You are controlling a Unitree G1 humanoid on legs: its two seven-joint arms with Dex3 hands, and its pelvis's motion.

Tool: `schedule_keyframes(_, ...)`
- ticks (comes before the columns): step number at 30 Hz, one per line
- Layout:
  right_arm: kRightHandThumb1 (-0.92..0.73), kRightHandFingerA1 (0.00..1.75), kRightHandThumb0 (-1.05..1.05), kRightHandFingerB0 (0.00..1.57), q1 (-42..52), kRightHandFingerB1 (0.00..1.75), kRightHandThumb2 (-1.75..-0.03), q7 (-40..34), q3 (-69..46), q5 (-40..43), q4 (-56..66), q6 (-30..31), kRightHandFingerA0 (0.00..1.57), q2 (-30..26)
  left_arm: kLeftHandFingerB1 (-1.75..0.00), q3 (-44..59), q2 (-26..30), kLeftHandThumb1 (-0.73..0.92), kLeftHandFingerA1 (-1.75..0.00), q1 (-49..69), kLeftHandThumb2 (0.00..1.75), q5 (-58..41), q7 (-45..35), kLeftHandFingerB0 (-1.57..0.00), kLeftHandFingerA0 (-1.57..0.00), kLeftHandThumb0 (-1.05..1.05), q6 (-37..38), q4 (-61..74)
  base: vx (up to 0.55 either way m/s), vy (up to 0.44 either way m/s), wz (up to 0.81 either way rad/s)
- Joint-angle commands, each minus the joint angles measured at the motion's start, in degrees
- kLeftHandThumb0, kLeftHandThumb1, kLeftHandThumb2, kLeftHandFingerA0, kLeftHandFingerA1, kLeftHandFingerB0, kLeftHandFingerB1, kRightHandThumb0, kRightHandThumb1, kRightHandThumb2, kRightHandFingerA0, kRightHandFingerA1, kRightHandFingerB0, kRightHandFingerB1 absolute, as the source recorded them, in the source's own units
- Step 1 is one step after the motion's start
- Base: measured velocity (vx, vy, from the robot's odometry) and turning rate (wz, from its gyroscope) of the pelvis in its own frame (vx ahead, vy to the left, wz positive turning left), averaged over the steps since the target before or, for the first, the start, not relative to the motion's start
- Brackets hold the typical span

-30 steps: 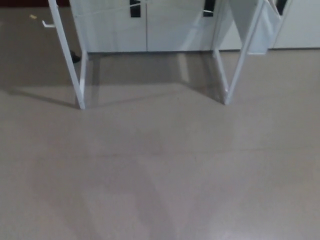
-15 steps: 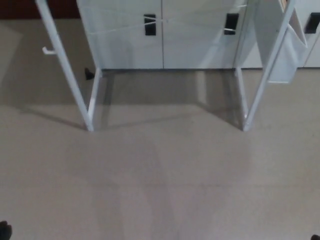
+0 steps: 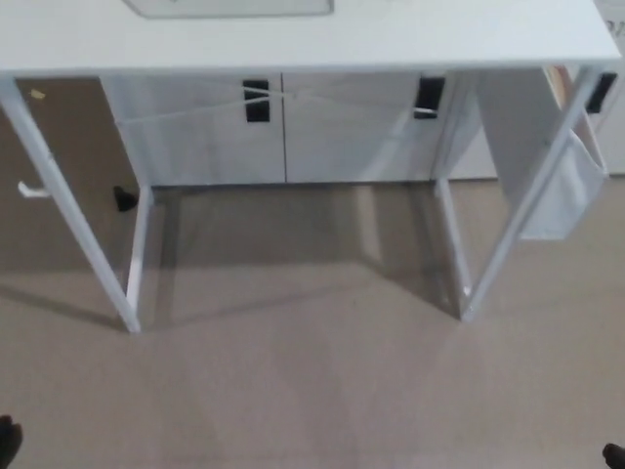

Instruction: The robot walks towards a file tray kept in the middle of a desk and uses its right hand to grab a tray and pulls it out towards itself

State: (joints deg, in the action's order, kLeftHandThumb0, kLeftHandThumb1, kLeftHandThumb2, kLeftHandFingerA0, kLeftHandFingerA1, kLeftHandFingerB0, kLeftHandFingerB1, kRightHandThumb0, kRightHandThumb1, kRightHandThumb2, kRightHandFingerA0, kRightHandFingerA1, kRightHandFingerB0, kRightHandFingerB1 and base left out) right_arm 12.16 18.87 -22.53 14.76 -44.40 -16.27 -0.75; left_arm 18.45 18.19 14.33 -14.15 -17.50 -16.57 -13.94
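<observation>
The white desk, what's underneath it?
Under the desk lies bare beige floor between its white legs. Behind stand white cabinets with black handles; the desktop hides their upper parts.

We see an office-like room: a plain white desk (image 3: 312,39) on slanted white legs (image 3: 68,210), white cabinets (image 3: 283,127) with black handles (image 3: 256,101) behind it, and a smooth beige floor (image 3: 312,391).

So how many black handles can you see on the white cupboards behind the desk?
3. One handle is left of the middle, one is further right, and one is at the far right. The desk may hide more.
</observation>
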Motion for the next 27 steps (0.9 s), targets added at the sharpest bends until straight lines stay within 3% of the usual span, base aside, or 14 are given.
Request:
schedule_keyframes(1,-0.40,0.49,-0.37,0.42,1.2,0.44,-0.67,0.8,-0.7,0.8,2.1,-0.3,0.51,-3.9,-0.25,-1.6,-2.6,0.81,-0.32,1.1,0.64,0.5,0.9,-0.12,-0.19,0.00,0.5,-0.5,0.51,-0.152,0.69)
schedule_keyframes(3,-0.41,0.48,-0.38,0.42,2.1,0.44,-0.67,0.9,-0.9,0.7,3.7,0.2,0.50,-5.6,-0.26,-3.1,-4.3,0.81,-0.32,1.1,0.64,1.2,1.4,-0.12,-0.20,-0.01,1.2,-0.8,0.60,-0.209,0.19)
schedule_keyframes(4,-0.49,0.40,-0.30,0.46,2.6,0.36,-0.56,0.6,-0.9,0.7,5.0,1.0,0.54,-6.2,-0.26,-3.8,-5.0,0.81,-0.32,1.1,0.63,1.6,1.7,-0.11,-0.20,-0.01,1.4,-0.8,0.57,-0.164,0.22)
schedule_keyframes(9,-0.41,0.48,-0.38,0.40,5.3,0.43,-0.66,1.0,-0.9,2.0,9.8,3.2,0.50,-7.2,-0.25,-5.3,-6.7,0.79,-0.33,2.1,0.66,1.7,1.5,-0.11,-0.17,-0.02,1.9,0.0,0.46,-0.103,-0.03)
schedule_keyframes(10,-0.49,0.40,-0.30,0.43,5.9,0.35,-0.56,1.1,-0.8,2.2,10.6,3.6,0.55,-7.3,-0.23,-5.5,-6.8,0.78,-0.33,2.2,0.65,1.7,1.4,-0.12,-0.18,-0.02,1.9,-0.1,0.25,0.021,-0.18)
schedule_keyframes(14,-0.51,0.40,-0.27,0.43,6.8,0.35,-0.56,0.7,-0.8,2.3,12.0,4.1,0.56,-7.2,-0.24,-6.2,-7.6,0.78,-0.33,2.8,0.67,1.8,2.4,-0.11,-0.17,-0.03,0.6,1.7,0.27,0.117,-0.22)
schedule_keyframes(15,-0.41,0.49,-0.36,0.40,6.9,0.44,-0.67,0.4,-0.6,2.4,12.8,4.6,0.52,-6.9,-0.23,-6.6,-8.5,0.78,-0.32,3.6,0.67,1.6,3.7,-0.11,-0.16,-0.04,-1.3,4.2,0.33,0.200,-0.16)
schedule_keyframes(16,-0.50,0.41,-0.26,0.44,7.1,0.35,-0.56,0.3,-0.5,2.5,13.0,4.7,0.58,-6.7,-0.24,-6.9,-8.7,0.79,-0.32,4.1,0.66,1.9,4.3,-0.11,-0.16,-0.04,-1.9,5.2,0.33,0.228,0.35)
schedule_keyframes(18,-0.50,0.41,-0.26,0.44,7.3,0.35,-0.55,0.1,-0.4,2.4,13.1,4.8,0.58,-6.5,-0.25,-7.5,-9.5,0.80,-0.33,5.2,0.65,2.3,5.4,-0.11,-0.18,-0.04,-3.3,7.8,0.25,0.231,-0.03)
schedule_keyframes(27,-0.49,0.41,-0.29,0.44,7.9,0.36,-0.55,0.7,-0.5,2.2,10.2,2.6,0.53,-5.2,-0.24,-8.8,-6.4,0.79,-0.32,6.6,0.66,4.3,5.5,-0.11,-0.16,-0.03,-4.9,8.0,0.15,0.091,0.00)
